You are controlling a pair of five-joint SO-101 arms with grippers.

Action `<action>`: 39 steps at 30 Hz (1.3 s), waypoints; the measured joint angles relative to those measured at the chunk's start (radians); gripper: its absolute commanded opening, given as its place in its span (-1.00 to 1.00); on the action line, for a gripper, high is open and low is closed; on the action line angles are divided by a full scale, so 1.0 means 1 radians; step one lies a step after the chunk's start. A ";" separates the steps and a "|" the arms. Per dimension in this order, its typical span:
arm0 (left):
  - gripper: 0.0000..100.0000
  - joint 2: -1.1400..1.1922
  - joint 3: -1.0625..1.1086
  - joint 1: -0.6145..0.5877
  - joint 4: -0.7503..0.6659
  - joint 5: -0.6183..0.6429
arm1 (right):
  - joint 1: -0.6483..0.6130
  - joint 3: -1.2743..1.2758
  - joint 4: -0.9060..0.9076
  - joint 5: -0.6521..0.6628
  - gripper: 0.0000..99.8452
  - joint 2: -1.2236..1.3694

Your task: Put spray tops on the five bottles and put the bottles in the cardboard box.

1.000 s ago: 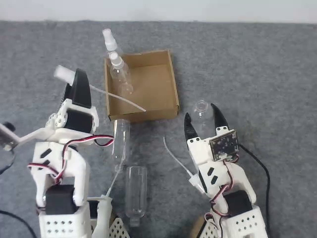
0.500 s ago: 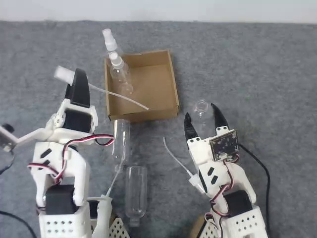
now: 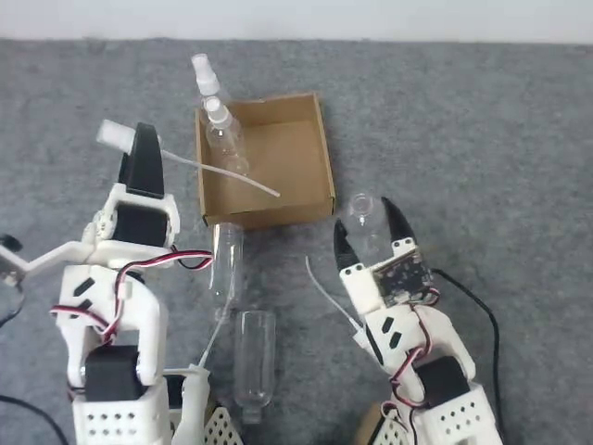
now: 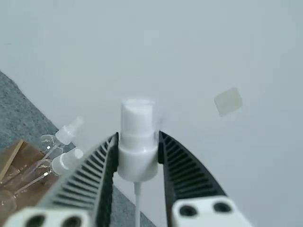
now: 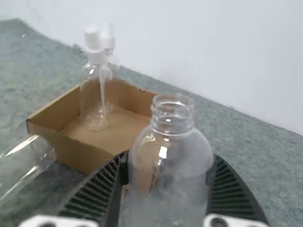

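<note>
Two capped spray bottles stand at the far-left corner of the cardboard box [image 3: 320,153]. One capped bottle [image 3: 222,134] is inside the box against its left wall. The other capped bottle [image 3: 205,79] is right at that corner, and I cannot tell whether it is inside or just outside.

The left gripper [image 4: 137,136] is raised beside the box's left wall, its jaws closed on a white spray top [image 4: 137,113]. In the high view the top's thin dip tube [image 3: 222,172] slants across above the box's left wall and floor.

The right gripper [image 5: 169,158] clamps a clear open-necked bottle [image 5: 173,113] by its body. The bottle is upright, just beside the box's near-right corner.

Two more uncapped bottles lie on the grey carpet [image 3: 482,139] between the arms. One lying bottle [image 3: 225,264] has an end close to the box's front wall, and the second lying bottle [image 3: 255,357] is nearer the arm bases. A loose dip tube [image 3: 326,289] lies by the right arm and another loose tube [image 3: 211,341] lies beside the nearer bottle.

A pale square patch [image 4: 228,100] sits on the wall behind, too blurred to tell any print.
</note>
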 measured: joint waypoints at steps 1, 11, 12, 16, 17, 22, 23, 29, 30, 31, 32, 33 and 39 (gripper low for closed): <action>-0.98 0.000 0.000 0.000 -0.003 0.003 | -0.011 0.000 0.014 0.011 -0.64 0.000; -0.98 0.000 0.000 0.002 -0.006 0.003 | -0.037 0.000 0.037 0.074 -0.64 0.000; -0.98 0.000 0.000 0.006 -0.006 -0.002 | -0.037 0.000 0.037 0.080 -0.64 0.000; -0.98 0.000 0.000 0.078 -0.006 -0.038 | -0.038 0.000 0.037 0.130 -0.64 0.000; -0.98 0.000 0.000 0.094 -0.006 -0.046 | -0.038 0.000 0.037 0.141 -0.64 0.000; -0.98 0.000 0.000 0.155 -0.006 -0.080 | -0.038 0.000 0.037 0.178 -0.64 0.000; -0.98 0.000 0.000 0.161 -0.006 -0.086 | -0.038 0.000 0.037 0.184 -0.64 0.000; -0.98 0.000 0.000 0.222 -0.006 -0.117 | -0.037 0.000 0.037 0.227 -0.64 0.000; -0.98 0.000 0.000 0.227 -0.006 -0.117 | -0.037 0.000 0.037 0.233 -0.64 0.000; -0.98 0.000 0.000 0.227 -0.006 -0.117 | -0.038 0.000 0.037 0.239 -0.64 0.000; -0.98 0.000 0.000 0.227 -0.006 -0.117 | -0.038 0.000 0.037 0.244 -0.64 0.000; -0.98 0.000 0.000 0.227 -0.006 -0.117 | -0.038 0.000 0.038 0.244 -0.64 0.000; -0.98 0.000 0.029 0.282 -0.014 -0.141 | -0.038 0.000 0.077 0.250 -0.64 0.000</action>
